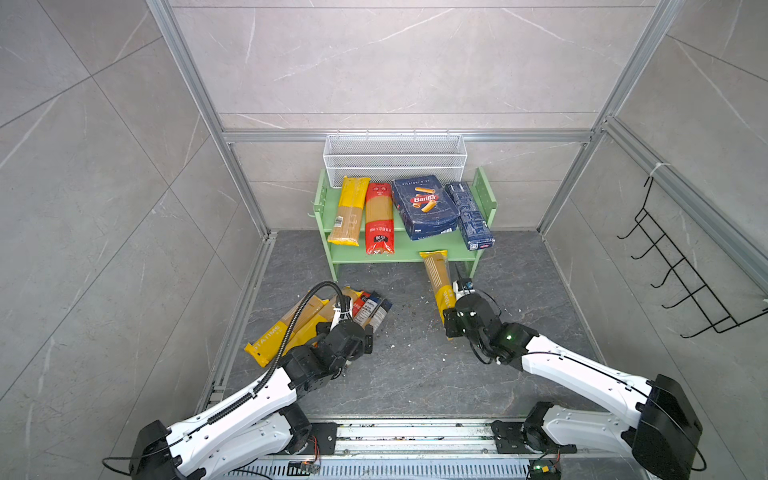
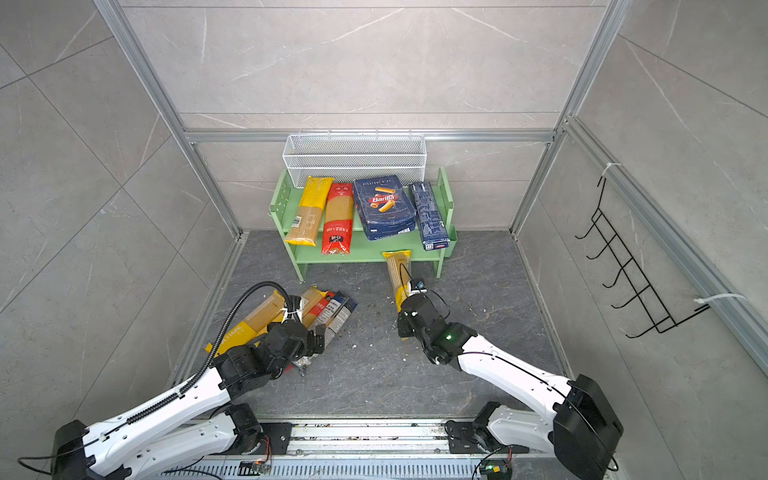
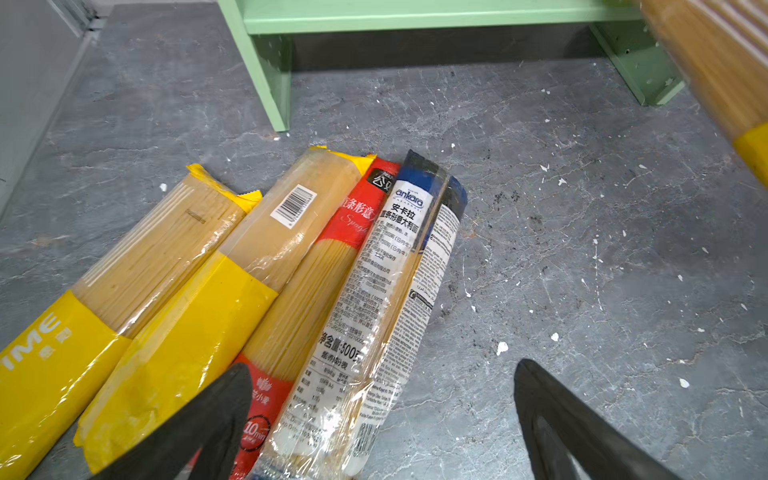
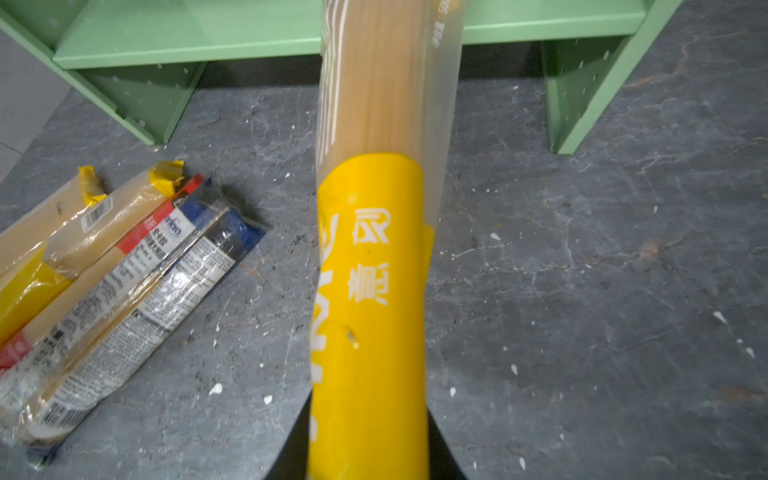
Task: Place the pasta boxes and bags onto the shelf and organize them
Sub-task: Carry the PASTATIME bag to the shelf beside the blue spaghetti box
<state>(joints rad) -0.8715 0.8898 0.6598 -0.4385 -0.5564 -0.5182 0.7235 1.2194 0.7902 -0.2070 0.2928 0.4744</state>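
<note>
Nearest the lens, two white-and-black arms: left arm (image 1: 232,409) low on the left, right arm (image 1: 582,374) stretched toward the rack. Beneath everything, dark grey stone floor (image 1: 415,374). Against the back wall, light green shelf (image 1: 357,259), two tiers, with white wire basket (image 1: 395,160) just behind and above. On the top tier, side by side and overhanging the front edge, left to right in both top views: shelved yellow bag (image 1: 349,212), shelved red bag (image 1: 379,218), wide blue box (image 1: 424,208) with red Barilla logo, narrow blue box (image 1: 471,216). On the floor at left, apart from the shelf, at least four packets lying parallel and touching: PASTATIME bag (image 3: 124,270), barcode bag (image 3: 249,266), floor red bag (image 3: 316,282), clear bag (image 3: 386,291) with a blue end. Further right, held yellow bag (image 4: 370,270), pointing lengthwise at the shelf, far end at the front edge of the lower board; resting there or not, impossible to tell. Right gripper (image 4: 370,453) clamped tight around that bag's yellow end. Left gripper (image 3: 382,370) spread fully wide, holding nothing, poised over the near end of the clear bag, one finger above the floor red bag, its twin above bare floor. Smallest of all, white crumbs (image 3: 502,348) scattered over the floor.
</note>
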